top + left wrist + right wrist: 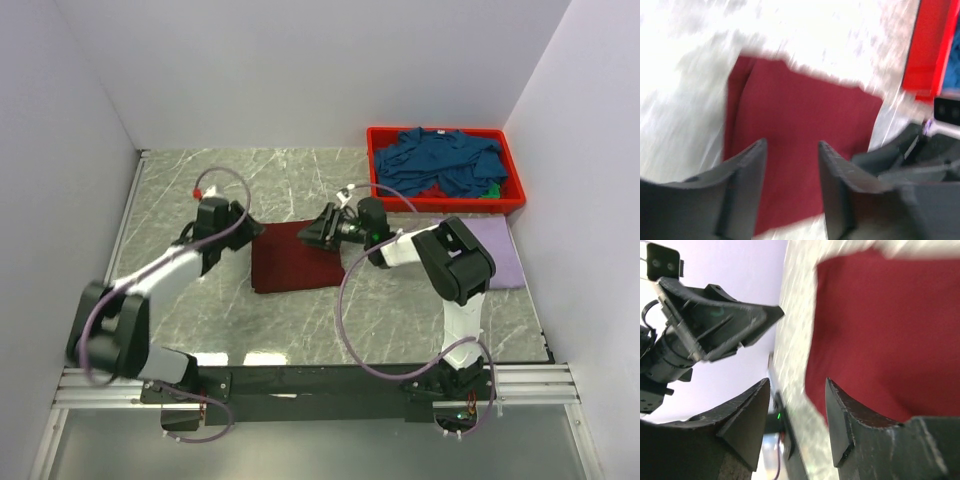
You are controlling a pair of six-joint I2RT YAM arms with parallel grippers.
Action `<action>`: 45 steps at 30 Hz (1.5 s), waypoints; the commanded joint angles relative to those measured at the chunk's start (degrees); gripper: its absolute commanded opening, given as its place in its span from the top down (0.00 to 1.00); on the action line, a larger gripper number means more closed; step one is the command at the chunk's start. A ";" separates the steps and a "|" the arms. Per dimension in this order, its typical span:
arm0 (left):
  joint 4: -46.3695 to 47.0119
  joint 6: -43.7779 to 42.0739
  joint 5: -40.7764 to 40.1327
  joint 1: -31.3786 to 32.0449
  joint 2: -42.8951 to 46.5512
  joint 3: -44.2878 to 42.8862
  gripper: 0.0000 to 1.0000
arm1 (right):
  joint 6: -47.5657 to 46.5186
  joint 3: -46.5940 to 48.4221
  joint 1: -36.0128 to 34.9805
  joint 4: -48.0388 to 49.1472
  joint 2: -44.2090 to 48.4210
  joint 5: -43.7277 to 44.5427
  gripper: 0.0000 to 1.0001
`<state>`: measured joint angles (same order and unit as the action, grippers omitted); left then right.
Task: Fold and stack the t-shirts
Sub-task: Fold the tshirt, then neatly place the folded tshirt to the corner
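Note:
A dark maroon t-shirt (295, 258) lies folded flat in the middle of the table. My left gripper (247, 222) hovers over its left edge, jaws open and nothing between them; its wrist view shows the maroon cloth (805, 115) below the left gripper (792, 145). My right gripper (318, 233) hangs over the shirt's right edge, also open and empty; the right wrist view shows the shirt (890, 325) beside the right gripper (797, 382). A pale lavender t-shirt (497, 256) lies flat at the right. Teal-blue t-shirts (440, 160) are heaped in the bin.
A red plastic bin (512, 205) stands at the back right, against the right wall. White walls close in the marble table (200, 300) on the left, back and right. The right arm's elbow (455, 262) rises over the lavender shirt.

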<state>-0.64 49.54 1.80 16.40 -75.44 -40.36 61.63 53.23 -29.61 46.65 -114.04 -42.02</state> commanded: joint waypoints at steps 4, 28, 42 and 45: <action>10.40 -4.27 2.95 -2.60 -19.71 -13.59 0.58 | -2.48 4.68 6.31 -2.62 -3.38 7.20 0.45; -9.08 -16.56 -6.53 -0.95 -15.89 -23.88 0.23 | -23.12 -0.23 11.06 -35.38 18.22 18.27 0.37; -18.16 -33.72 -23.16 36.23 -19.47 -30.91 0.37 | -29.99 -5.50 20.98 -65.02 41.69 39.12 0.00; -19.48 -34.24 -24.39 40.01 -24.65 -34.52 0.42 | -30.16 -7.70 24.68 -65.54 45.56 37.72 0.00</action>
<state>-18.39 18.13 -19.00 54.17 -96.95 -70.67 32.40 46.85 -7.38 -15.46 -72.03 -6.50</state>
